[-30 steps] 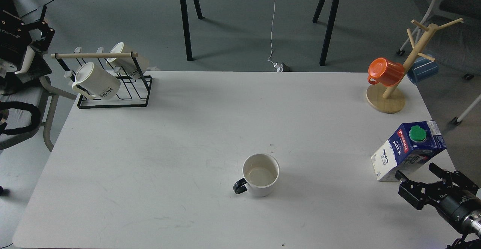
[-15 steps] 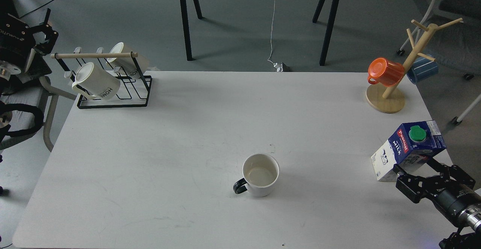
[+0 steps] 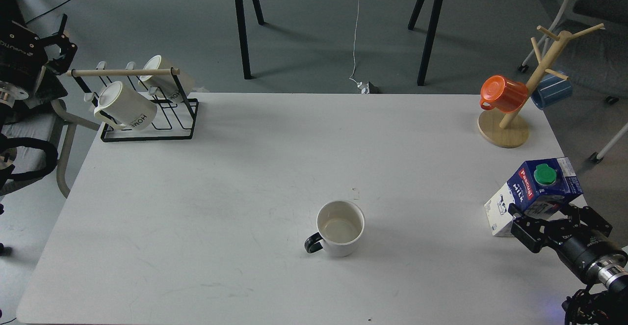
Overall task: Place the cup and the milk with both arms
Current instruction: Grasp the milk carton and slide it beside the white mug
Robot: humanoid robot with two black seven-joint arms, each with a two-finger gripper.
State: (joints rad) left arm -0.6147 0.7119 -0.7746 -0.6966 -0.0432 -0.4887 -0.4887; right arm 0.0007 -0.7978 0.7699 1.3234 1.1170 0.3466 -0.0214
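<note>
The cup [image 3: 340,228], a squat white mug with a black loop handle on its left, stands upright at the front middle of the white table [image 3: 245,168]. The milk [image 3: 532,193], a blue and white carton with a green cap, stands near the table's right edge. My right gripper [image 3: 539,210] is open at the carton's near side, with one finger on each side of its lower part. My left gripper [image 3: 64,38] is off the table at the far left, beyond the mug rack, open and empty.
A black wire rack [image 3: 147,119] with two cream "HOME" mugs [image 3: 126,106] stands at the back left. A wooden mug tree [image 3: 510,119] holding an orange cup [image 3: 503,93] stands at the back right. A chair [image 3: 34,133] is left of the table.
My right gripper has moved forward to the milk carton, so its open fingers now flank the carton. My left arm has shifted slightly. The cup and the milk have not moved.
</note>
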